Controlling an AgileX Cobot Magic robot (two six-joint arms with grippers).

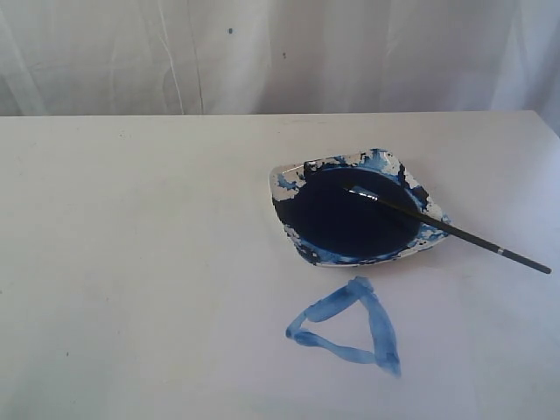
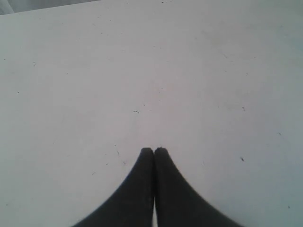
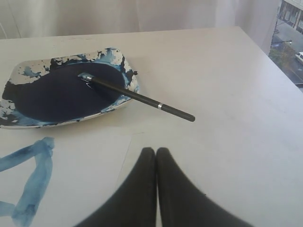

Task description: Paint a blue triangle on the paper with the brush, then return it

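L claw & R claw pressed together over white table (curtain behind).

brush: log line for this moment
blue triangle: painted on paper; brush: resting on dish, tip in paint; left gripper: jaws shut, empty; right gripper: jaws shut, empty

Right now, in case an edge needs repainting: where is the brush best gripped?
Grip the brush on its bare black handle beyond the dish rim, coming from above on the right, jaws across the shaft. The bristle end lies in the paint pool, and the handle slants out over the rim, likely leaving finger room beneath.
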